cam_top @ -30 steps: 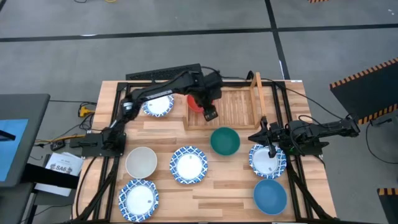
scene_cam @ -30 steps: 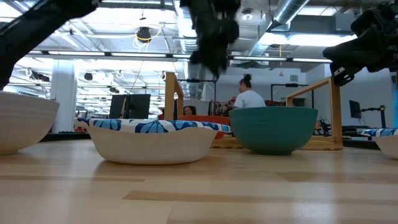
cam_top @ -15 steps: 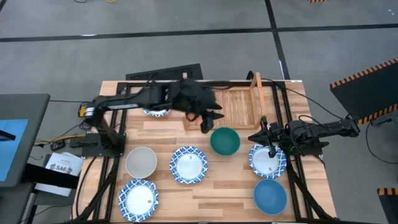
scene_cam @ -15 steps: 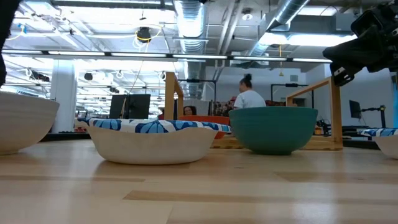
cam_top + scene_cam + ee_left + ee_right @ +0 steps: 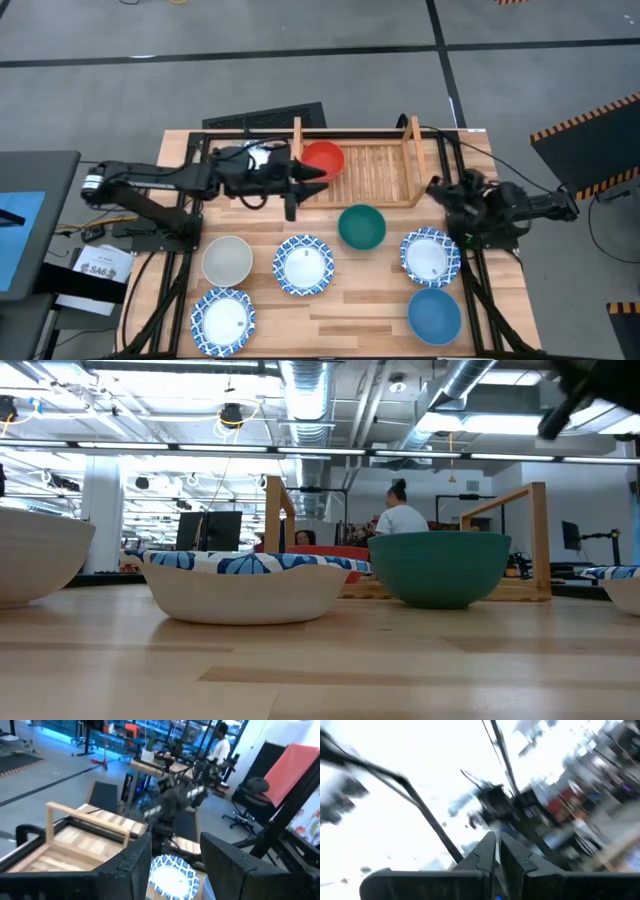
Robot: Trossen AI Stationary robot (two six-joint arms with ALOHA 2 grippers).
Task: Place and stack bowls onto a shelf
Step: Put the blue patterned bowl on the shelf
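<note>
The red bowl (image 5: pixel 323 158) sits on the left end of the slatted shelf (image 5: pixel 375 172). My left gripper (image 5: pixel 304 188) is open and empty, above the shelf's left end; its wrist view (image 5: pixel 175 865) looks across the shelf. My right gripper (image 5: pixel 443 193) is shut and empty, raised above the table right of the shelf, beyond a patterned bowl (image 5: pixel 430 255). The green bowl (image 5: pixel 361 226), the off-white bowl (image 5: pixel 227 260), the blue bowl (image 5: pixel 434 314) and three patterned bowls (image 5: pixel 303 265) (image 5: pixel 224 318) stand on the table. A fourth patterned bowl (image 5: pixel 256 158) is partly under my left arm.
The shelf's upright posts (image 5: pixel 412 130) stand at its ends. Black frame rails (image 5: pixel 470 290) run along the table's sides. In the low view the green bowl (image 5: pixel 440 568) and a patterned bowl (image 5: pixel 250 585) stand in front of the shelf; a person (image 5: pixel 402 515) is in the room behind.
My left gripper has drawn back from over the red bowl on the shelf toward the table's left edge; the red bowl stays on the shelf. My right gripper has risen off the right patterned bowl, gone toward the far edge and tipped upward; that bowl stays put.
</note>
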